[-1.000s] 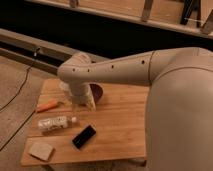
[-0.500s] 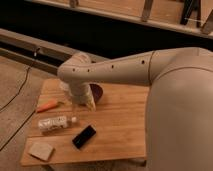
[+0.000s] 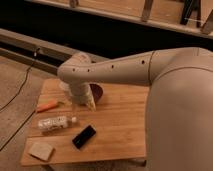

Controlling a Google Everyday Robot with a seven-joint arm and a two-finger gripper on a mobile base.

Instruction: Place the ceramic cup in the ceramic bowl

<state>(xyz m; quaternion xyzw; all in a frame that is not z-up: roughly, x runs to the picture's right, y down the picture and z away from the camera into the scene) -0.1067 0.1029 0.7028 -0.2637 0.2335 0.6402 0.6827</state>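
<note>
The dark maroon ceramic bowl (image 3: 98,92) sits at the back middle of the wooden table (image 3: 120,125), half hidden by my arm. My gripper (image 3: 88,103) hangs down at the end of the pale arm, just in front and to the left of the bowl, well above the tabletop. A pale sliver (image 3: 63,88) shows to the left of the wrist and may be the ceramic cup. The rest of the cup is hidden behind the arm.
An orange object (image 3: 47,106) lies at the left edge. A clear plastic bottle (image 3: 55,122) lies on its side in front of it. A black flat device (image 3: 84,136) and a beige block (image 3: 41,150) lie near the front. A cable runs on the floor to the left.
</note>
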